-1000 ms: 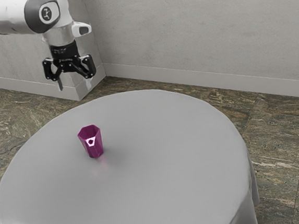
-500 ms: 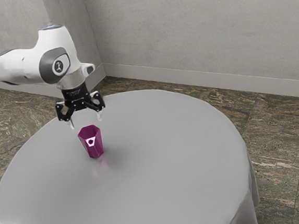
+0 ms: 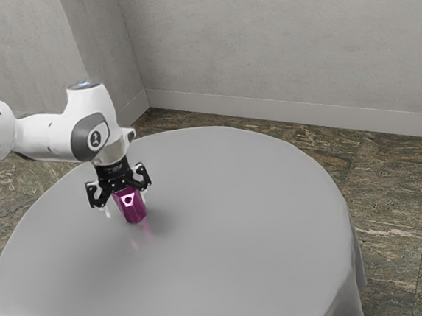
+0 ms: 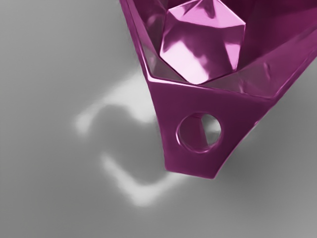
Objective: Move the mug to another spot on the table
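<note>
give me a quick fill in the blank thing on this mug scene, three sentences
1. The mug stands ____ on the table.
2. The table's top is ____ in shape.
3. The gripper is ____, not shut, and straddles the mug's top.

Missing words: upright; round; open.
</note>
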